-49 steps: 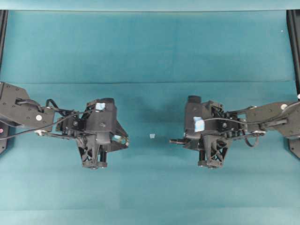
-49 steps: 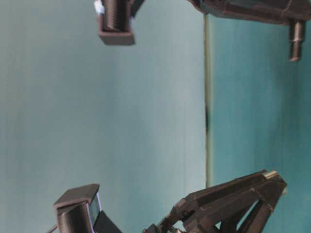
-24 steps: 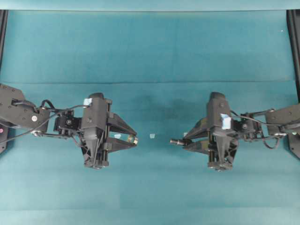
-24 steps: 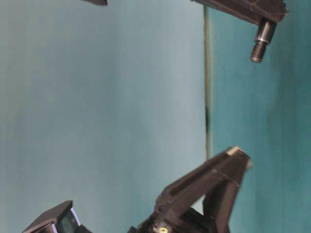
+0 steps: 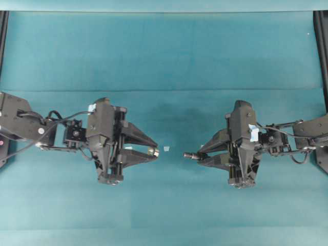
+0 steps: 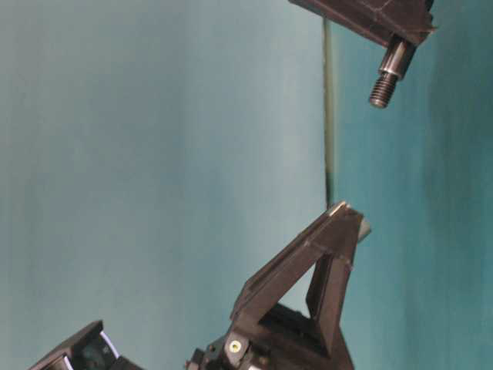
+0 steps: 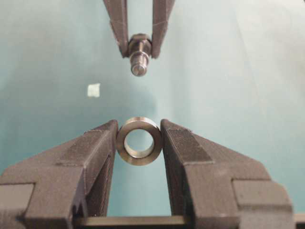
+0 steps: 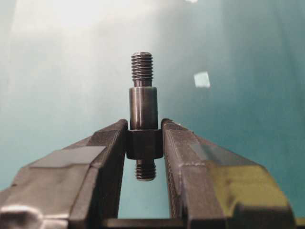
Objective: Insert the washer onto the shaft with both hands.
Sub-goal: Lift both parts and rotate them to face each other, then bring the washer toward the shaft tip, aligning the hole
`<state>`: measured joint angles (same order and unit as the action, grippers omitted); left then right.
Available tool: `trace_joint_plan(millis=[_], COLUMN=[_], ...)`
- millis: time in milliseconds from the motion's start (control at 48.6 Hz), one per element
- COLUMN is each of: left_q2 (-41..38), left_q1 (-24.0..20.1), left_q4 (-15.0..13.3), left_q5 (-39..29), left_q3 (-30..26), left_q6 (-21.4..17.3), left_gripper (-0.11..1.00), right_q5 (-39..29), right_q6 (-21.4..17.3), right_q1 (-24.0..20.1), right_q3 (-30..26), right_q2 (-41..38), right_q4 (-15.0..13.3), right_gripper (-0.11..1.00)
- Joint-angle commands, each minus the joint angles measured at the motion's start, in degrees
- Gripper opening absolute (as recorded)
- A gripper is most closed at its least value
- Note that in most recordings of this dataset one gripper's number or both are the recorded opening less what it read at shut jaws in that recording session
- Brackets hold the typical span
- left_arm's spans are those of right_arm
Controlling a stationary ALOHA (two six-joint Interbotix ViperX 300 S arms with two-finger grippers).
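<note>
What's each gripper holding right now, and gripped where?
Left gripper pinches the washer across its outer rim, hole facing forward. Right gripper clamps the shaft by its wide collar, threaded tip sticking out.

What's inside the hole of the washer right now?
Nothing: through the washer only teal table shows. The shaft sits apart beyond it, its gripped middle visible between pincer fingers.

A flat teal cloth-like table covering (image 5: 164, 56) fills nearly the whole overhead view, with faint horizontal creases across the upper third and along the bottom edge. Black vertical frame rails stand at the far left edge (image 5: 3, 46) and far right edge (image 5: 323, 46). One small pale square tape scrap (image 5: 166, 148) lies near the centre. Lighting is soft and even, with a dim shadow patch just above the centre; the upper left of the right wrist view looks brighter
</note>
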<state>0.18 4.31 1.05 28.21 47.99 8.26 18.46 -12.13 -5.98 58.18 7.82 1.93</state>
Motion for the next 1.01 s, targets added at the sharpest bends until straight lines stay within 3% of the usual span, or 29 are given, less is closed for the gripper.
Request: trace_joint_plan(millis=[0, 514, 988], left_q2=[-0.35, -5.71, -6.86], left_q1=[0.09, 0.09, 0.09], left_q4=[0.09, 0.09, 0.0], left_q5=[0.97, 2.46, 2.46], left_q3=[-1.85, -7.73, -8.44], left_q6=[0.0, 0.0, -0.09], left_gripper=[0.36, 0.36, 0.35], right_q5=[1.05, 2.02, 3.6], right_q6=[-0.62, -0.44, -0.53], right_q1=[-0.18, -0.09, -0.35], right_q3=[-0.35, -0.62, -0.35], right_q2=[0.7, 0.53, -0.18], right_q4=[0.09, 0.09, 0.0], right_gripper=[0.0, 0.0, 0.0])
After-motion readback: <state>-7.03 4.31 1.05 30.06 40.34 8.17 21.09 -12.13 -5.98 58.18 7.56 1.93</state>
